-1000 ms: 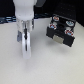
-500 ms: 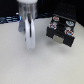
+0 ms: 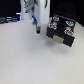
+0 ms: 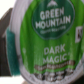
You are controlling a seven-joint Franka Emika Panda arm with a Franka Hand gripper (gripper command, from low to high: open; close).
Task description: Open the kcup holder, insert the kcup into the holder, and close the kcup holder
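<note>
**Now carrying: kcup lifted, arm swinging toward open holder**

Now the arm sits higher and slightly further right in the exterior view than half a second ago, no longer low over the table (image 3: 30, 62). The hand (image 3: 35, 25) pinches the kcup (image 4: 47, 37), whose green lid fills the wrist view. The kcup holder (image 3: 61, 31) stands at right of frame, drawer apparently pulled out, pods showing. So pickup looks done; insertion next. Free room between hand and holder is clear; holder sits near the table's far edge.
</note>
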